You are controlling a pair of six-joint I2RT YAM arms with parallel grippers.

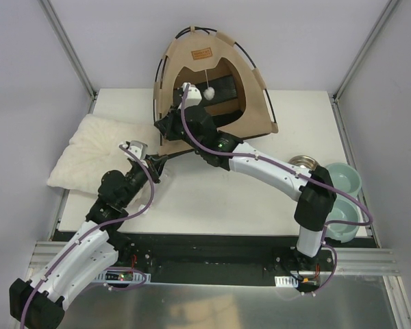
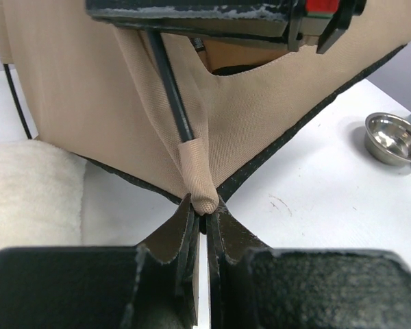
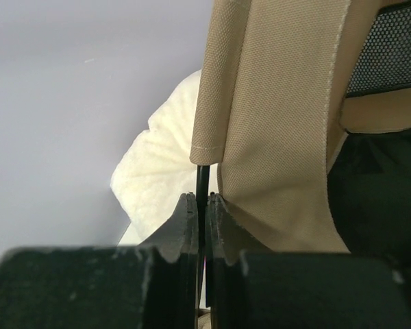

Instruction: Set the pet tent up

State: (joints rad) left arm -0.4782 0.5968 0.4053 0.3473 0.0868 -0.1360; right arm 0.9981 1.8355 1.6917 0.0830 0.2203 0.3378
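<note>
The tan pet tent [image 1: 212, 75] stands at the back of the table with its arched doorway, brown label patch and white pompom [image 1: 209, 91] facing me. My left gripper [image 1: 166, 160] is shut on the tent's front-left corner pocket [image 2: 204, 199], where a thin black pole [image 2: 170, 89] enters the fabric sleeve. My right gripper [image 1: 167, 125] is shut on the same thin black pole [image 3: 202, 181] just below a tan fabric strap [image 3: 274, 116], at the tent's left side. In the left wrist view the right gripper [image 2: 212, 17] shows right above.
A cream fluffy pillow [image 1: 103, 154] lies at the left, close to the tent's corner; it also shows in the wrist views [image 2: 27, 199] [image 3: 161, 171]. A steel bowl [image 1: 303, 163] [image 2: 395, 137] and a teal double bowl [image 1: 342, 199] sit at the right edge.
</note>
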